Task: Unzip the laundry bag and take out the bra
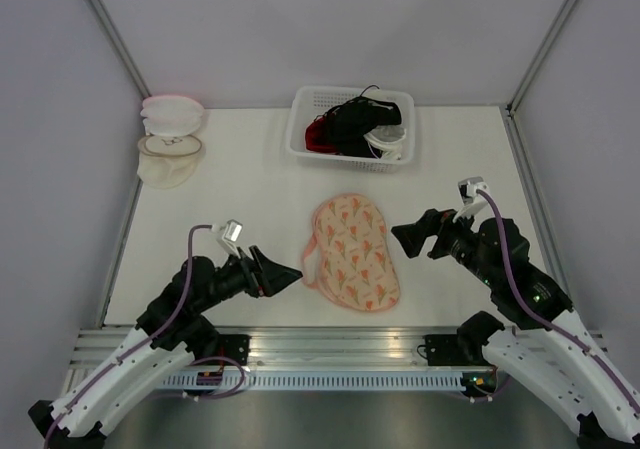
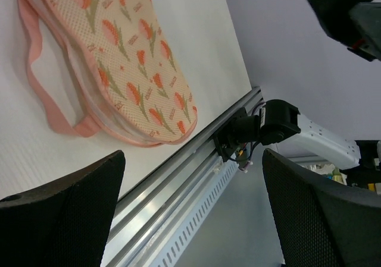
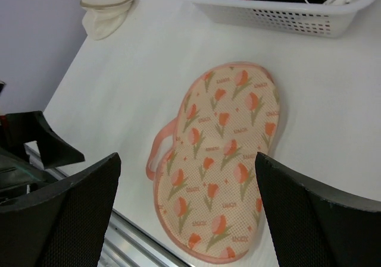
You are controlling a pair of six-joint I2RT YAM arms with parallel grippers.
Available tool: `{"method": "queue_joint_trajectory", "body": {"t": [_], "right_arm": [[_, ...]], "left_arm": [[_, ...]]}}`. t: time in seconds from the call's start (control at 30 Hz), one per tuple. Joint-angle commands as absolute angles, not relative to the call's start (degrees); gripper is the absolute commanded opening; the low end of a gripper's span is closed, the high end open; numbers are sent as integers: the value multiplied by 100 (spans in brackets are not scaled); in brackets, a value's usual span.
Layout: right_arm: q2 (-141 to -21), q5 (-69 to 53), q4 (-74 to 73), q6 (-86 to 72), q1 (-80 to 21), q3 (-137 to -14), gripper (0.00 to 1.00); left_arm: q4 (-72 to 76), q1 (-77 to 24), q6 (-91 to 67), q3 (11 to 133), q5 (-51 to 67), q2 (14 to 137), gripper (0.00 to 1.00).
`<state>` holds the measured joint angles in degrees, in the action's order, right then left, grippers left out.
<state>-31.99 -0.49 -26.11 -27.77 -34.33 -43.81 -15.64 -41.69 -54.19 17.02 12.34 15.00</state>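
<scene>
Plainly laundry bag [image 1: 354, 252] lies flat on table [image 1: 250, 194]; left gripper [image 1: 294, 272] released, fingers wide; right gripper [image 1: 398, 237] likewise.

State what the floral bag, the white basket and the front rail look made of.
Bag: matte mesh fabric, likely synthetic; a fine grid weave shows, with soft pink cloth trim.
Basket: white moulded plastic with a slight sheen; even lattice holes in its wall.
Rail: metal, probably aluminium; grey brushed gleam, straight grooves and punched slots.

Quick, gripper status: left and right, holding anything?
Left gripper: open, holding nothing.
Right gripper: open, holding nothing.
</scene>
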Motion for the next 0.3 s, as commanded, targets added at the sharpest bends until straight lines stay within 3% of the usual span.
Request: {"method": "queue_joint_trajectory", "body": {"t": [0.0,0.27], "right_arm": [[-2893,369,-3199,-2724,-3437,-4131,98],[-2294,211,-3138,-2979,-3445,-3929,98]], "left_arm": [[-1257,-4149,-4633,2135,1423,1564,100],[-1213,-4148,-4386,2338,1371,1512,100]]}}
